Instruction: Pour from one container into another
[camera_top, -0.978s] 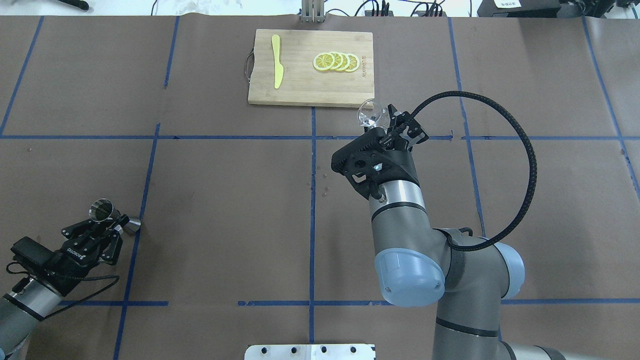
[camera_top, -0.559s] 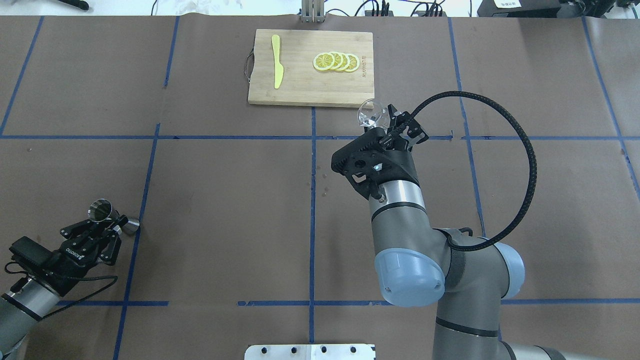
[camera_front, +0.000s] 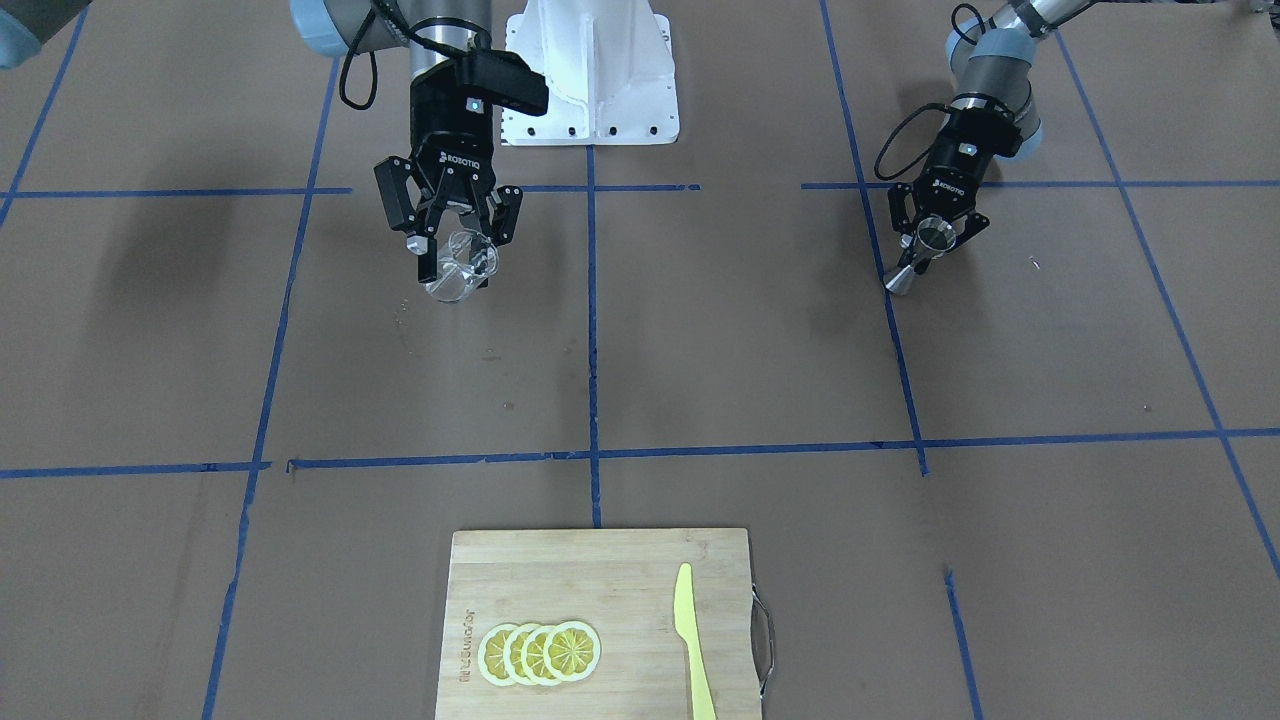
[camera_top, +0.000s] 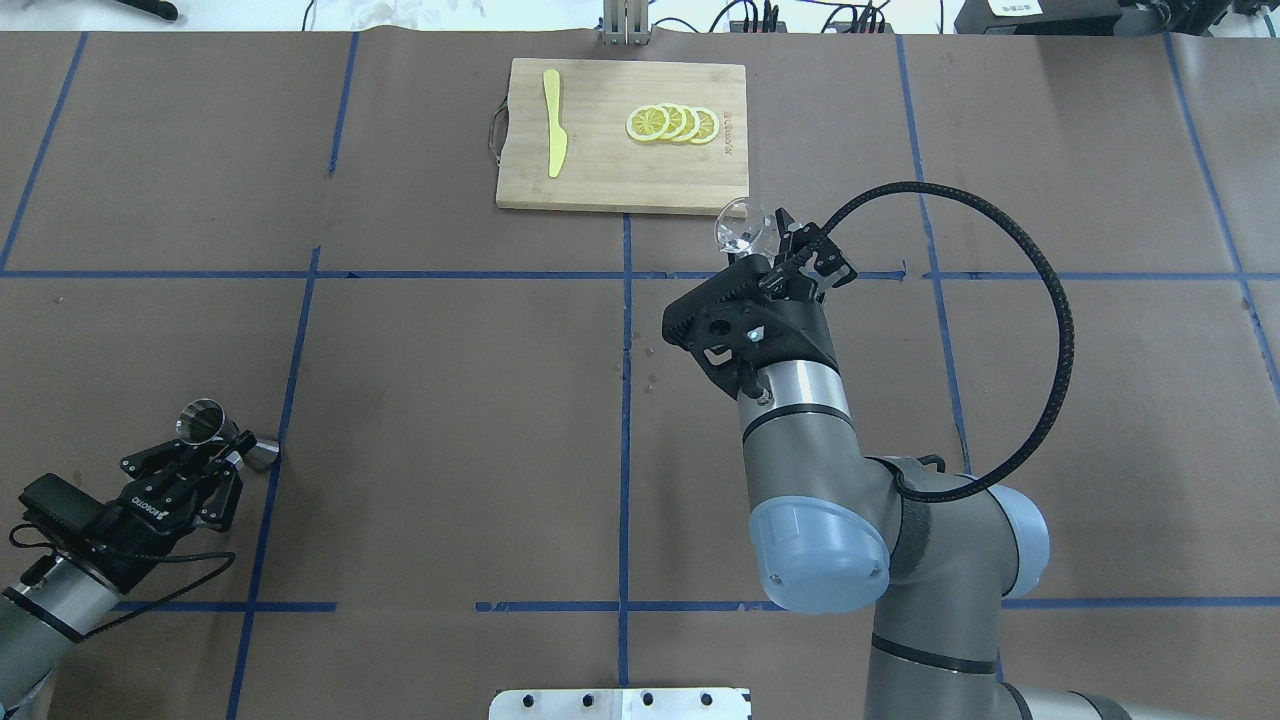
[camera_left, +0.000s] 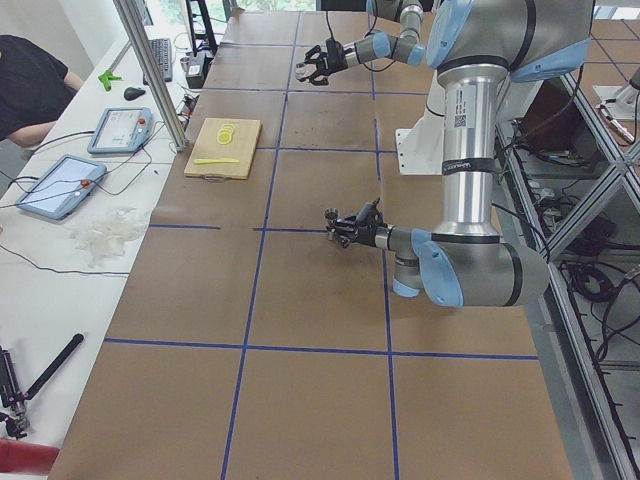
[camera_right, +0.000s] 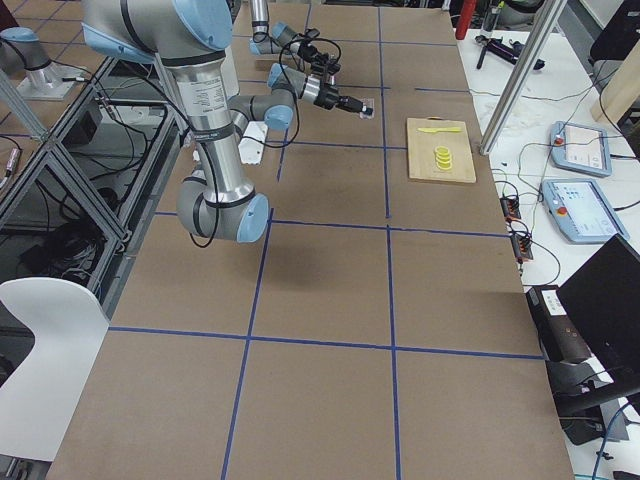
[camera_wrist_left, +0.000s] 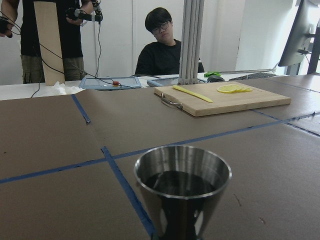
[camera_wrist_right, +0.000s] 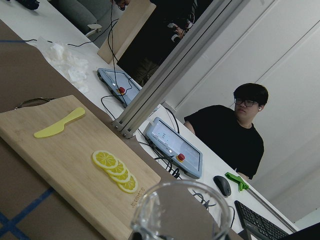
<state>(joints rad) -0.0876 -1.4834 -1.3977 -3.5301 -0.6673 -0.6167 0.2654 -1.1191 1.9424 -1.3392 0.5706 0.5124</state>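
The right gripper (camera_front: 455, 240) has its two fingers closed partway onto the sides of the small clear glass measuring cup (camera_front: 459, 272). The cup is short and round, so clear that the brown paper shows through its wall; from the right wrist camera its rim (camera_wrist_right: 181, 202) is a thin bright ring with a small pouring lip, and whether anything is in it cannot be told. It is held in the air, well above the table's right half. Well apart, near the table's left end, the left gripper (camera_top: 228, 452) is pinched onto the narrow waist of the stainless-steel jigger (camera_top: 203, 421). The jigger is hourglass-shaped and mirror-shiny; from the left wrist camera its upper cone (camera_wrist_left: 182, 182) stands upright, with a thin bright rim and a dark, reflective inside. Its lower cone (camera_front: 897, 282) sits at a blue tape line (camera_front: 905, 350) on the paper-covered table (camera_top: 450, 400). On the board lie overlapping lemon slices (camera_top: 672, 123) and a yellow knife (camera_top: 553, 125).
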